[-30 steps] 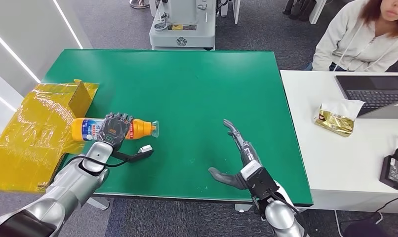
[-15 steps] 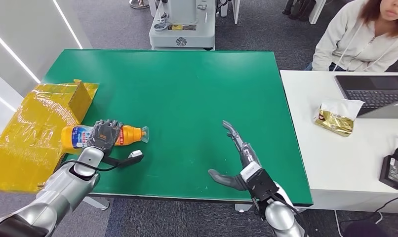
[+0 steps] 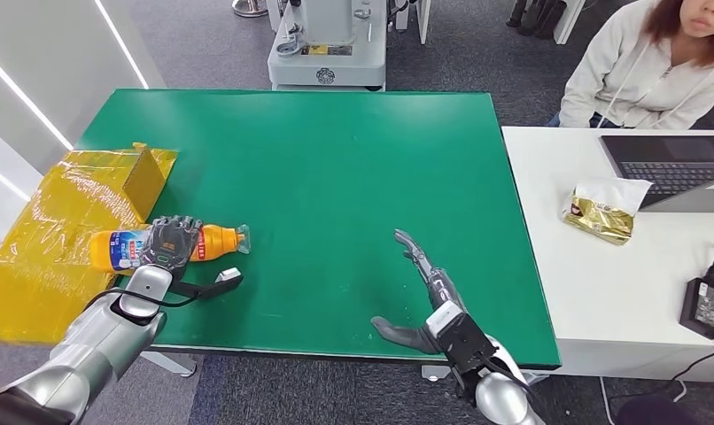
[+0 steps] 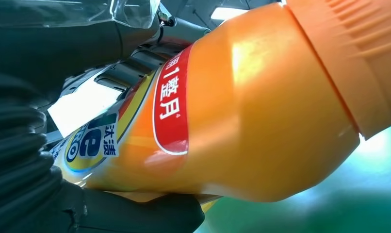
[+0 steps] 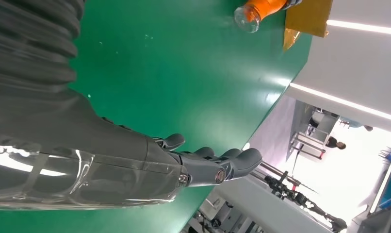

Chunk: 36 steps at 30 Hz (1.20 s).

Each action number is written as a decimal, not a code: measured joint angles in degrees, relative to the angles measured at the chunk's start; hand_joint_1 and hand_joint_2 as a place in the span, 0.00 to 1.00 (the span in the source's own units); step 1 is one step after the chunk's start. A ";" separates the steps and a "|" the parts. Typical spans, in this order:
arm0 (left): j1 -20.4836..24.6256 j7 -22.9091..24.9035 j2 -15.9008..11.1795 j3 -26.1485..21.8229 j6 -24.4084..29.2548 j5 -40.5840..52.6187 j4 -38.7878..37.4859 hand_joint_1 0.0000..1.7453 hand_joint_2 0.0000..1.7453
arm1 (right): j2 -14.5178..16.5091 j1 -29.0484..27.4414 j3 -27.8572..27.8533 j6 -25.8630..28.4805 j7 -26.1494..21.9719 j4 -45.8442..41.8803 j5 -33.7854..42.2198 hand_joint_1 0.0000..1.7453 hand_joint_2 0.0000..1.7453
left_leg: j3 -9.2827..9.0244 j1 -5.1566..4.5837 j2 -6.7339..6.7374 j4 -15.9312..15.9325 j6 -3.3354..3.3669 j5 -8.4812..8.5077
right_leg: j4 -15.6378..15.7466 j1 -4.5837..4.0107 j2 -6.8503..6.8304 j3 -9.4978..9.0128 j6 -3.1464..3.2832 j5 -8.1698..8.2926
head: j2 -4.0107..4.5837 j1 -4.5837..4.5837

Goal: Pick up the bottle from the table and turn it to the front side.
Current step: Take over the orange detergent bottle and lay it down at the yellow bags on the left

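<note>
An orange bottle (image 3: 213,240) with a blue and white label and a clear cap lies sideways near the left edge of the green table (image 3: 336,159). My left hand (image 3: 170,243) grips it around the middle, fingers wrapped over the label. Close up in the left wrist view, the bottle (image 4: 242,111) shows its orange body and a red label strip. My right hand (image 3: 422,292) is open, fingers stretched out well above the table near the front edge. The right wrist view has the bottle's cap end (image 5: 254,12) far off across the table.
A yellow wrapped box (image 3: 70,230) lies on the table's left end, close to the bottle. To the right, a white desk (image 3: 601,283) carries a laptop (image 3: 672,168), a gold packet (image 3: 601,212) and a power adapter (image 3: 706,305). A person (image 3: 655,62) sits at the back right.
My left hand has dragged the bottle leftward and toward the table's front edge, nearer the yellow box. My right hand has pulled back slightly toward me.
</note>
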<state>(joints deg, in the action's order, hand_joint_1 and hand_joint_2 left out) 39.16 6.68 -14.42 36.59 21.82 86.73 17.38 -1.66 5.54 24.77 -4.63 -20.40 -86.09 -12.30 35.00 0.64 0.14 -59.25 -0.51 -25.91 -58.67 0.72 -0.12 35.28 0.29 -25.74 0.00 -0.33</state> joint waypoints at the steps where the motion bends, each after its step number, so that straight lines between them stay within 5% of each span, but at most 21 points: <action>1: 0.09 -0.01 -0.01 0.00 -0.38 0.00 -0.04 1.00 1.00 | 0.01 -0.15 -0.01 -0.02 0.10 -0.13 -0.01 0.00 1.00 | -0.01 0.00 0.00 0.00 0.00 0.00 | 0.00 0.00 0.00 -0.01 0.00 0.00 | 0.00 0.00; 26: -0.58 3.69 -2.95 -4.33 -2.99 -0.80 -0.72 1.00 1.00 | 0.19 -4.75 -0.01 -1.67 0.30 -1.92 -2.07 0.00 1.00 | -0.11 0.01 0.02 0.04 -0.03 0.02 | -0.01 0.00 0.01 -0.08 0.03 0.01 | 0.00 0.00; 27: -0.71 3.91 -3.00 -4.69 -3.04 -0.96 -0.73 0.97 1.00 | 0.19 -4.85 -0.01 -1.82 0.30 -1.93 -2.11 0.00 1.00 | -0.11 0.01 0.03 0.04 -0.03 0.02 | -0.01 0.00 0.01 -0.08 0.03 0.01 | 0.00 0.00; 31: -1.04 4.58 -3.08 -5.99 -3.55 -1.26 -0.77 0.05 1.00 | 0.24 -5.00 -0.01 -2.13 0.37 -2.01 -2.69 0.00 1.00 | -0.10 0.01 0.01 0.03 -0.03 0.02 | -0.01 0.00 -0.01 -0.08 0.04 0.01 | 0.00 0.00; 36: -1.27 4.90 -2.94 -7.26 -4.49 -1.31 -1.11 0.00 1.00 | 0.34 -4.95 -0.01 -2.38 0.50 -2.28 -3.02 0.00 1.00 | -0.10 0.01 0.00 0.03 -0.03 0.02 | -0.01 0.00 0.00 -0.07 0.04 0.01 | 0.00 0.00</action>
<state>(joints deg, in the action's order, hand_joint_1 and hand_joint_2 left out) 37.89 11.57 -17.36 29.33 17.33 85.42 16.26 -1.31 0.59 24.76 -7.00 -19.90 -88.37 -15.32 34.91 0.65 0.14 -59.22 -0.54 -25.90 -58.68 0.72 -0.13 35.21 0.33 -25.73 0.00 -0.33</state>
